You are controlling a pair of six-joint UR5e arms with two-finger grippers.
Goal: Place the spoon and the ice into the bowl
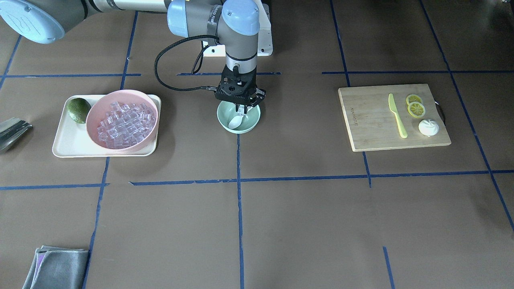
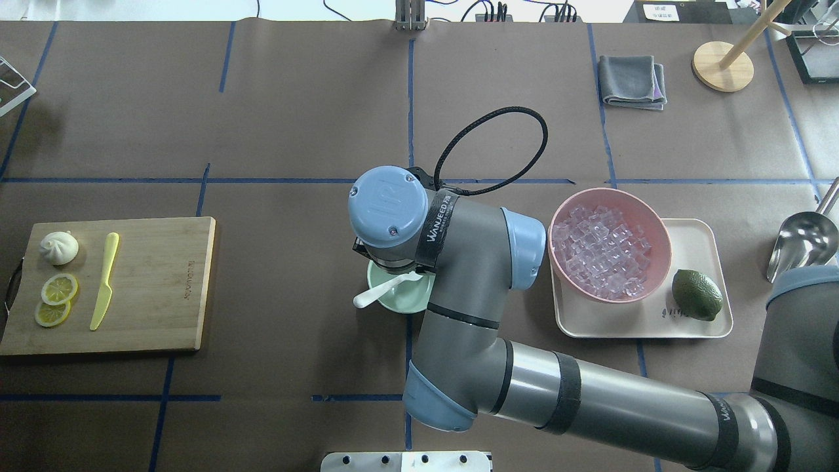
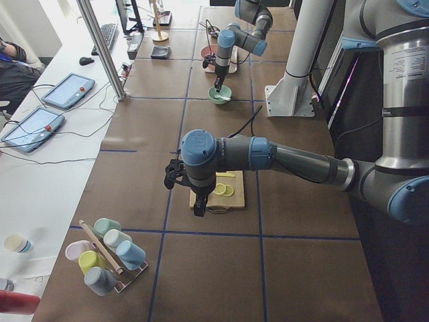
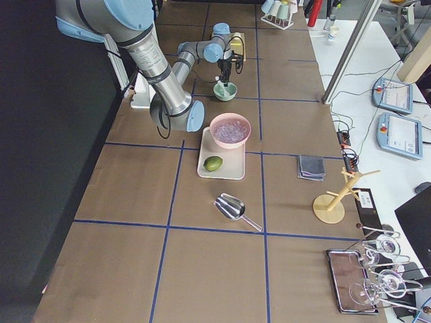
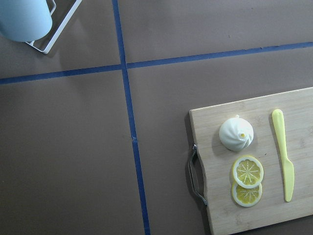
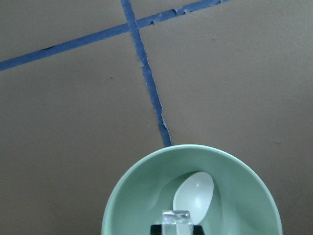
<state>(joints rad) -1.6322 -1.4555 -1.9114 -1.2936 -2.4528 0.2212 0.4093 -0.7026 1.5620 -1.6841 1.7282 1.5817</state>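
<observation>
The mint-green bowl (image 1: 252, 123) stands at the table's middle, and it also shows in the overhead view (image 2: 411, 300). The white spoon (image 1: 236, 121) lies in it, scoop down in the bowl (image 6: 194, 192), handle sticking out over the rim (image 2: 373, 296). My right gripper (image 1: 241, 110) hangs straight down over the bowl, shut on a clear ice cube (image 6: 176, 217) held just above the spoon's scoop. My left gripper (image 3: 197, 203) hovers above the cutting board; I cannot tell whether it is open or shut.
A pink bowl (image 1: 93, 111) full of ice cubes (image 1: 124, 122) sits on a cream tray (image 1: 64, 148) with a lime (image 1: 78, 109). The wooden cutting board (image 1: 369, 120) carries a yellow-green knife (image 1: 396, 116), lemon slices and a bun. A metal scoop (image 2: 803, 239) and grey cloth (image 1: 56, 267) lie near the edges.
</observation>
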